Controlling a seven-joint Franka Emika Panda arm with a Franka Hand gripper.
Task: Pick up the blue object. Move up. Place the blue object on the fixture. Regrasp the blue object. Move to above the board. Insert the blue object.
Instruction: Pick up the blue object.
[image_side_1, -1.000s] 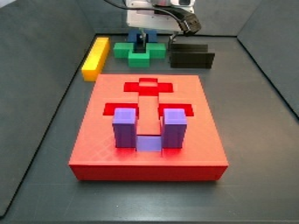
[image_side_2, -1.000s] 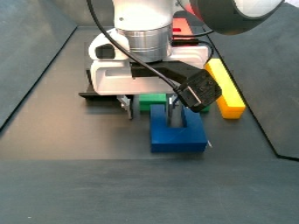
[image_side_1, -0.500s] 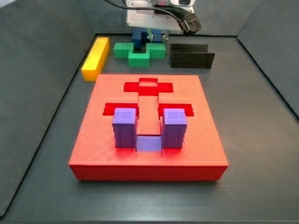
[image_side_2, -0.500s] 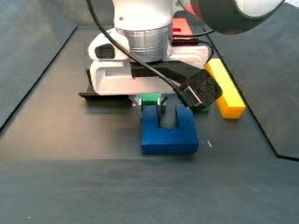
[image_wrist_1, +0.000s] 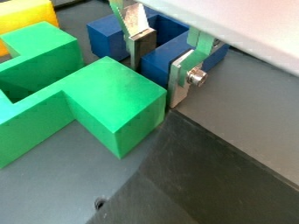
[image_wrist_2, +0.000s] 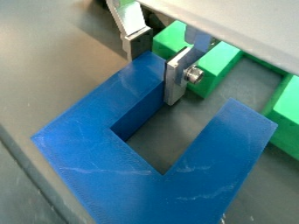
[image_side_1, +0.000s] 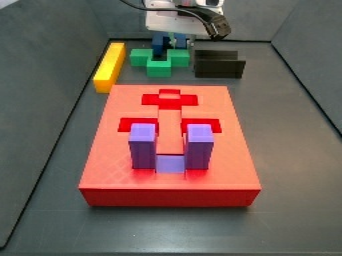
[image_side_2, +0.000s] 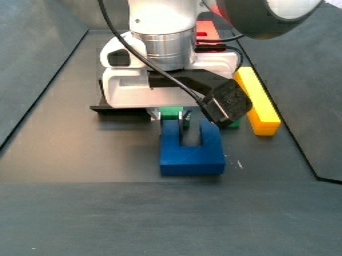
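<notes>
The gripper (image_wrist_2: 158, 54) is sitting low at the top centre of a side view, its 2 fingers (image_wrist_2: 177, 74) closing narrowly on 1 prong of the blue object (image_wrist_2: 163, 171), which is lying just beside the green block (image_wrist_1: 70, 105).

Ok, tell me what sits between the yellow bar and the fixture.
In a side view, the green block lies between the yellow bar and the fixture, with the gripper straddling one prong of the blue object there.
</notes>
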